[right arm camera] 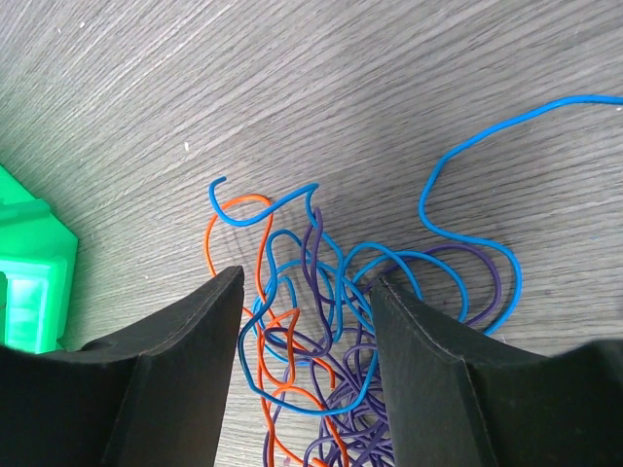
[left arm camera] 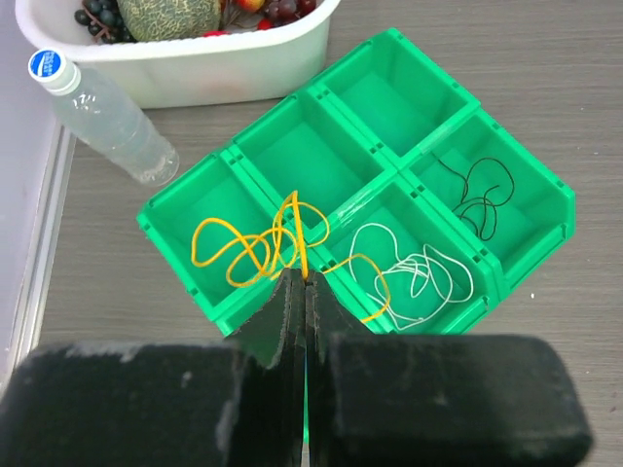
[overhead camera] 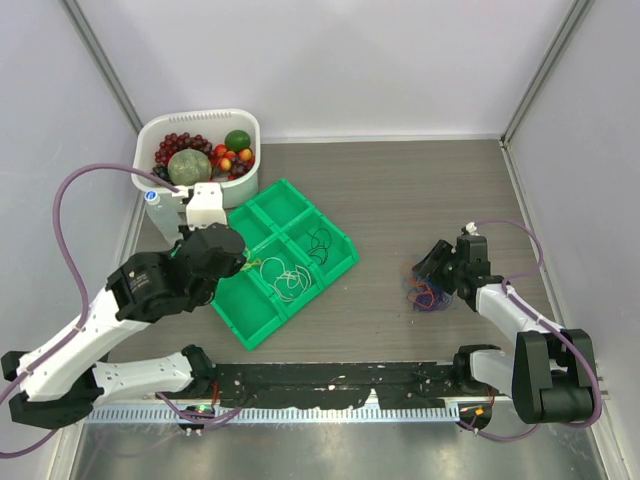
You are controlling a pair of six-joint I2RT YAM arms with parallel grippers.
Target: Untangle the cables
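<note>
Your right claw (right arm camera: 307,284) hangs open astride the blue, orange and purple tangle of cables (right arm camera: 331,341) on the counter (right arm camera: 389,78) — well apart from your left claw (left arm camera: 297,287), closed on a yellow cable (left arm camera: 290,233) above the green tray (left arm camera: 545,209).

Top ext cam: fixed, high, behind arm bases, looks down over whole table (overhead camera: 430,180). L wrist cam: mid-range, looks down past L gripper (left arm camera: 297,282) onto green tray (left arm camera: 389,177). R wrist cam: close-up on cable tangle (right arm camera: 321,292). Tray and tangle also appear in top view.
</note>
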